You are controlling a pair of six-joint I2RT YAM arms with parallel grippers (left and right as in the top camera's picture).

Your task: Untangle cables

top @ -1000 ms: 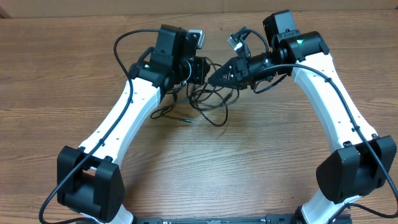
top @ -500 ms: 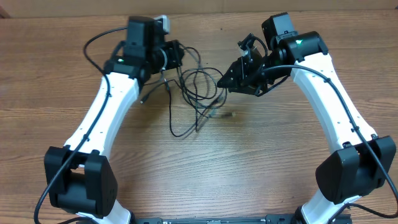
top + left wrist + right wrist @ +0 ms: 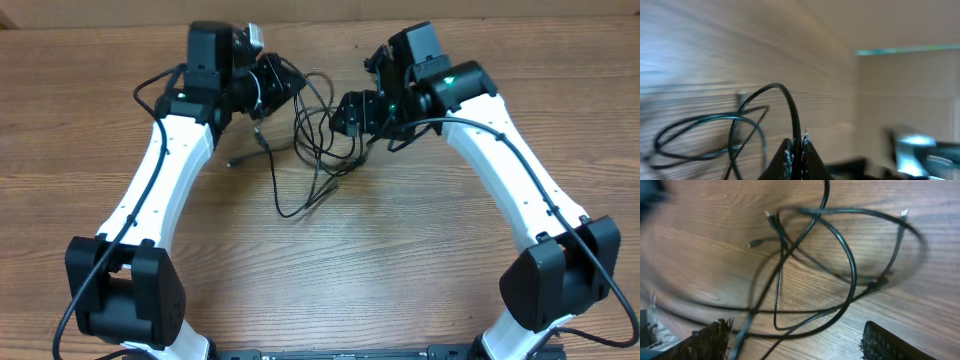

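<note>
The cables [image 3: 320, 140] are thin black cords lying in a loose tangle of crossing loops on the wooden table, between my two arms. My left gripper [image 3: 290, 85] is at the tangle's upper left, and its jaws are shut on one cord. In the left wrist view that cable [image 3: 792, 107] arches up out of the shut left gripper [image 3: 796, 147]. My right gripper [image 3: 345, 115] hovers over the tangle's right side. In the right wrist view the right gripper [image 3: 796, 342] is open, with its fingers [image 3: 710, 340] wide apart above the cables [image 3: 854, 277] and gripping nothing.
One cord runs down from the tangle and ends in a hook shape [image 3: 285, 212] toward the table's middle. A small plug end [image 3: 232, 161] lies left of the tangle. The wooden table [image 3: 400, 260] meets a tan wall at the back.
My right gripper has opened, let go of the cord it held, and moved lower over the tangle. My left arm has pulled its cord to the left and back, spreading the loops.
</note>
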